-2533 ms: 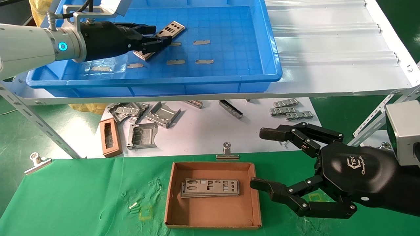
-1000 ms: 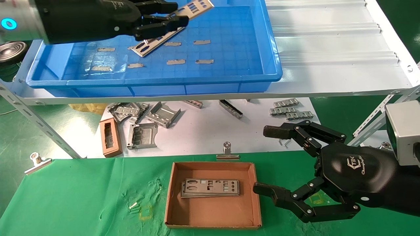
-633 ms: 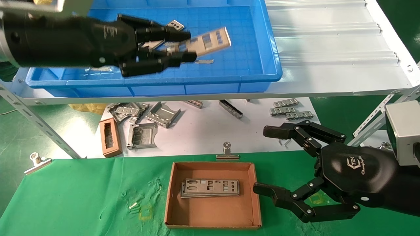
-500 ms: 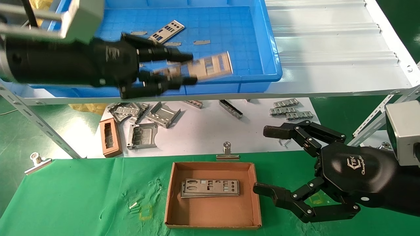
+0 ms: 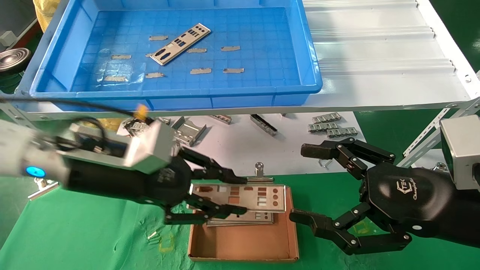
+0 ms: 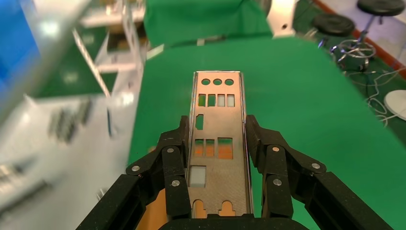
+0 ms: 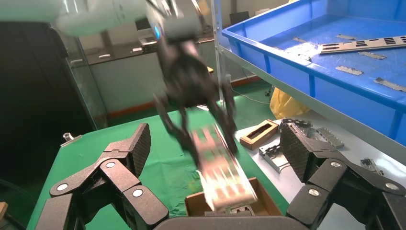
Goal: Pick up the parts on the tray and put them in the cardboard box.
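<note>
My left gripper (image 5: 221,195) is shut on a thin silver plate (image 5: 255,198) and holds it flat just above the cardboard box (image 5: 247,245); the left wrist view shows the plate (image 6: 216,139) clamped by its long edges between the black fingers (image 6: 174,160). A stack of plates (image 5: 258,218) lies in the box beneath it. One more plate (image 5: 180,44) lies in the blue tray (image 5: 303,52) on the upper shelf. My right gripper (image 5: 309,183) is open and empty, right of the box; its view shows the held plate (image 7: 220,172) over the box (image 7: 268,203).
Grey tape scraps (image 5: 200,70) dot the tray floor. Folded grey brackets (image 5: 163,154) and a small brown block (image 5: 125,157) lie on the white sheet behind the green mat. Metal clips (image 5: 259,173) sit at the mat's far edge.
My left gripper lifted one plate out of the blue tray and carried it down to just above the cardboard box. The right gripper has stayed almost still.
</note>
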### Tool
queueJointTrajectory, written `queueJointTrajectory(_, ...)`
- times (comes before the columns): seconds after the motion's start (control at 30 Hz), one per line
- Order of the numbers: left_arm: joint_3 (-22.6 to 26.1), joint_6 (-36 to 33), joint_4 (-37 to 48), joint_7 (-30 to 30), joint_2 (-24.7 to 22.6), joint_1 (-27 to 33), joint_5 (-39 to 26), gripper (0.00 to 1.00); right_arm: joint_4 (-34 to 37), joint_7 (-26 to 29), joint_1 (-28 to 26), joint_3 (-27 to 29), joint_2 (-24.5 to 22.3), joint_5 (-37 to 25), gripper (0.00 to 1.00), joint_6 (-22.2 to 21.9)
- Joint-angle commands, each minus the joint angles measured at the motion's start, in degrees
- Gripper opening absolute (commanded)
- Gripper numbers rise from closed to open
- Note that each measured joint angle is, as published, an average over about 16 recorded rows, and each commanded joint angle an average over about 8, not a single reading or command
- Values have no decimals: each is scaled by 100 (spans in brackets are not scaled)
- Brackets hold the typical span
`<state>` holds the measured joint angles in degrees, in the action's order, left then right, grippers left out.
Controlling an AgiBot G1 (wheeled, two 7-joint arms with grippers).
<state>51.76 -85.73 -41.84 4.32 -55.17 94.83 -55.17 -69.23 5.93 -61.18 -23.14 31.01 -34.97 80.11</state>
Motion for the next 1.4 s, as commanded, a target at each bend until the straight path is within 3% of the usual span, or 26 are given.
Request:
queueJointTrajectory(0.03, 148, 135, 288, 143, -233, -183, -133, 0, 0, 0, 0, 0, 0, 0, 100, 0)
queueJointTrajectory(0.23, 326, 984, 543, 875, -667, -632, -619, 0, 0, 0, 0, 0, 0, 0, 100, 0)
queueJointTrajectory(0.5, 394, 1632, 522, 1231, -859, -955, -868, 2, 0, 0, 0, 0, 0, 0, 100, 0)
queueJointTrajectory(0.53, 406, 1682, 513, 1256, -878, -983, -895, 8, 0, 0, 0, 0, 0, 0, 100, 0)
queueJointTrajectory(0.73, 465, 1888, 490, 1413, -945, -1078, -1042, 83, 0, 0, 0, 0, 0, 0, 100, 0)
queueJointTrajectory(0.8, 473, 1936, 499, 1478, -956, -1101, -1074, 100, 0, 0, 0, 0, 0, 0, 100, 0)
queueJointTrajectory(1.4, 327, 1856, 644, 1811, -900, -1139, -880, 100, 0, 0, 0, 0, 0, 0, 100, 0)
